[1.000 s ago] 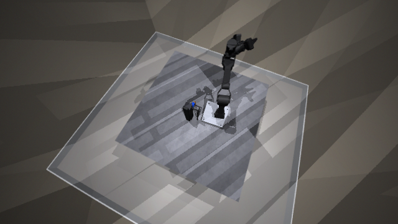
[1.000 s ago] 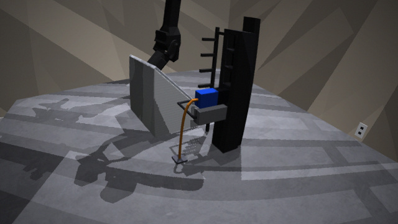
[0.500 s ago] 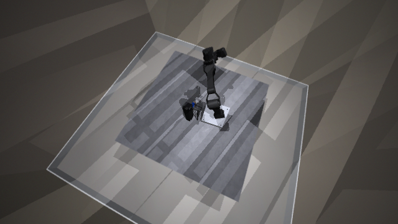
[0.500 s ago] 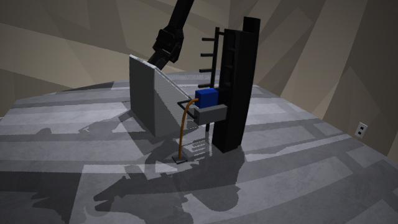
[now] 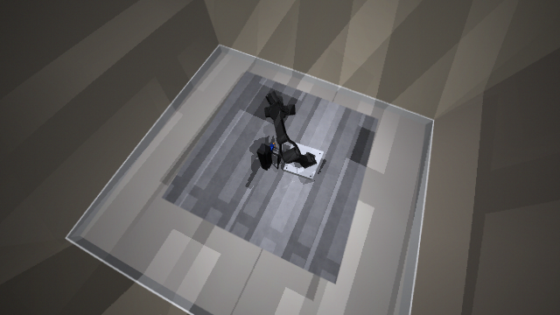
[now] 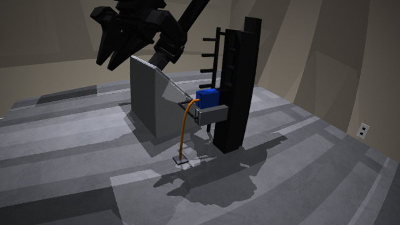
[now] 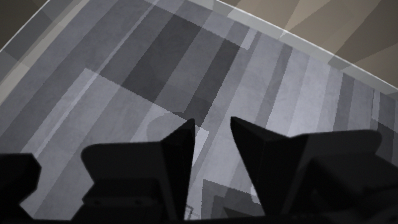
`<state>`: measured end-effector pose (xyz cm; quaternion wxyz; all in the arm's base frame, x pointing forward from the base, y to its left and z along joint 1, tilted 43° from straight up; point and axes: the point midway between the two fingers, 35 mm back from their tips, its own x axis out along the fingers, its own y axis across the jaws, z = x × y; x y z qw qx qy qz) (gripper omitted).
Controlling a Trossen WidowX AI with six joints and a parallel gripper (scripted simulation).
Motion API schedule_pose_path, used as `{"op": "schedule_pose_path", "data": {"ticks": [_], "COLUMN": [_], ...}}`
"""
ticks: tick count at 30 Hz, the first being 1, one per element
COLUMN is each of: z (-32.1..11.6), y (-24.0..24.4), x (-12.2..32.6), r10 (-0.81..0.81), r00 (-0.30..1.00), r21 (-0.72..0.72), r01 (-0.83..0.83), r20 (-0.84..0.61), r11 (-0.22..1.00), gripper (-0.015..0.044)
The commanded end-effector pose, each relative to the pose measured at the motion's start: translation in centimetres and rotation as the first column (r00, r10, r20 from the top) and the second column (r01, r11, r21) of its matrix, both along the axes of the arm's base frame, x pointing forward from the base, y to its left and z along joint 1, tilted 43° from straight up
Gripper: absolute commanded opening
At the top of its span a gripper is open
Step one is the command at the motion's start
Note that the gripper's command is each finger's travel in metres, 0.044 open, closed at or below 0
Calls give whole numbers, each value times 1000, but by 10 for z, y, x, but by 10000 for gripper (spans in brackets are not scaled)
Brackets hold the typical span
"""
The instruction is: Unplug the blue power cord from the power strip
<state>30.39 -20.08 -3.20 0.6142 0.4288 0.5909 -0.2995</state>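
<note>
Looking down from the top view, the black jointed arm (image 5: 284,131) bends over a grey striped desk (image 5: 245,206) from its white square base plate (image 5: 316,163), and a tall black slab-shaped power strip (image 5: 264,158) stands just beside that plate with a speck of blue, the small blue box-shaped plug (image 5: 272,147), at its upper edge; the hand itself is too small to make out here. In the exterior view the black two-fingered hand (image 6: 107,60) hangs in the air at upper left, well apart from the plug (image 6: 207,98), which sits against the face of the upright strip (image 6: 239,84) above a grey ledge (image 6: 212,114). A thin orange cord (image 6: 184,125) curves down from the plug to a small grey floor pad (image 6: 180,160), and a grey wedge-shaped block (image 6: 149,100) stands behind it. In the wrist view the two dark fingertips stand partly closed with a gap between them, grasping nothing; only the striped surface shows through the gap.
</note>
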Motion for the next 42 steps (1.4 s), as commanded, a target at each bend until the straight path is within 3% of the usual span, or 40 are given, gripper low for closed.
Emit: {"op": "schedule_pose_path", "data": {"ticks": [1,5,9,42], "z": [12,31,46,67], "y": [77,139,173,197], "x": [-10,-24,-35,-34], "r10": [-125,-203,-230,-230], "r00": [984,928,862,862], "r21": [259,416,464,464], "r01": [153,326,447,447], "r20": [-124,-312,-451,-451], "r11": [954,849,765,765], "gripper": [160,160,160,160]}}
